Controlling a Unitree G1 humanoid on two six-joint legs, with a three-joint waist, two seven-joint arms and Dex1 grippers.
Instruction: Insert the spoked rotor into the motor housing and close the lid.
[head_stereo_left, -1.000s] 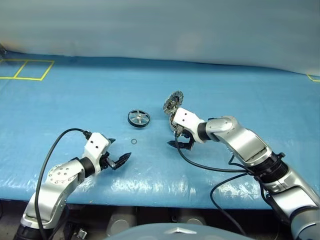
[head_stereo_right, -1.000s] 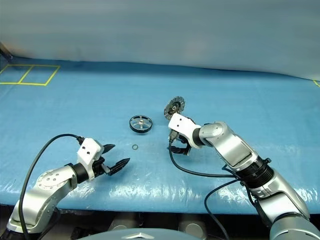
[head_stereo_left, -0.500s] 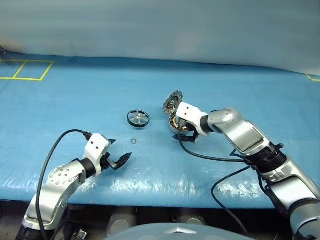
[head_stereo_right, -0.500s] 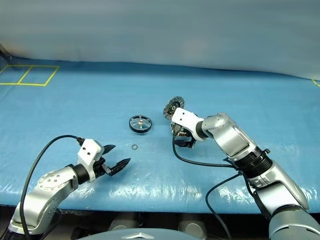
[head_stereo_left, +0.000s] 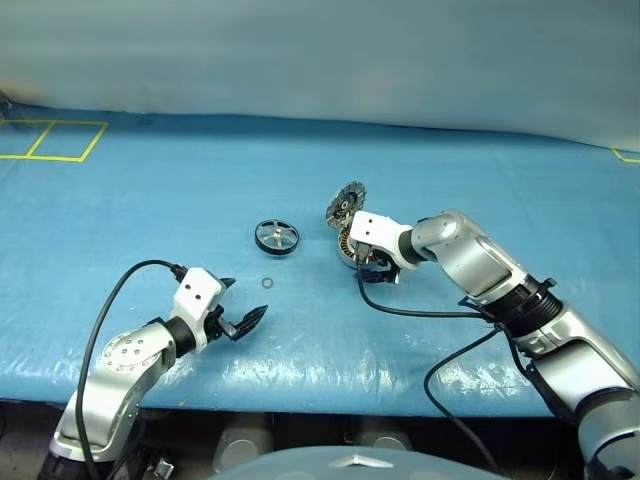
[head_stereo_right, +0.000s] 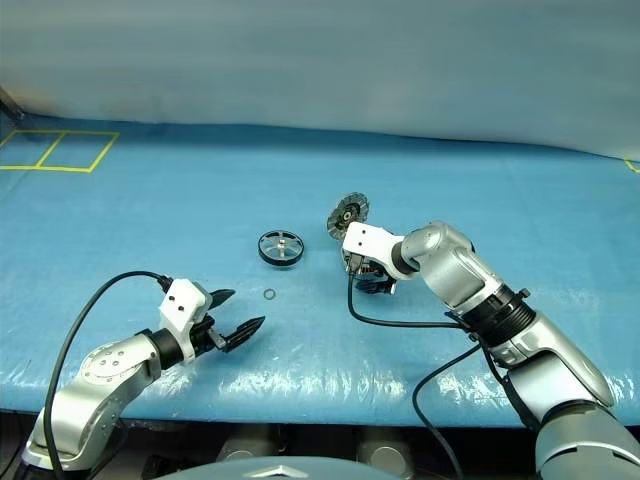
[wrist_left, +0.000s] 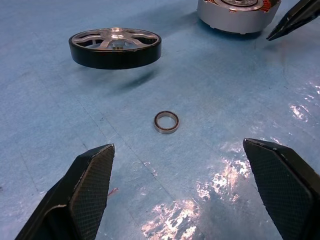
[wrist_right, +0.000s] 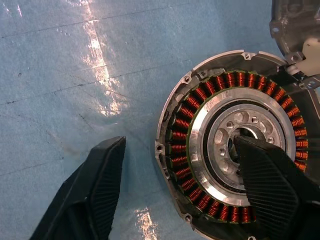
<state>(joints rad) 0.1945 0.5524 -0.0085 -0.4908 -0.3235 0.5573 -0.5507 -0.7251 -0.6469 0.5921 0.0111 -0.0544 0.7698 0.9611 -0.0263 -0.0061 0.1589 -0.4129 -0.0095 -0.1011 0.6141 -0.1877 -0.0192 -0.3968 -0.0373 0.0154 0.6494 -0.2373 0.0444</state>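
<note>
Where a blue table (head_stereo_left: 150, 190) spreads wide, lying flat at its middle: the motor housing (wrist_right: 235, 150), open face up, copper windings ringing a silvery centre. Leaning tilted on edge just behind it, the lid (head_stereo_left: 345, 203), ribbed face outward. Well to the left, the spoked rotor (wrist_left: 115, 45), flat, hub axis upright. Nearer still, a tiny loose ring (wrist_left: 166, 121), lying flat. Right gripper (wrist_right: 180, 175) pointing steeply down, fingers spread astride the housing's rim, one over the centre, one outside. Left gripper (wrist_left: 192, 190) low, spread wide, aimed at the ring.
</note>
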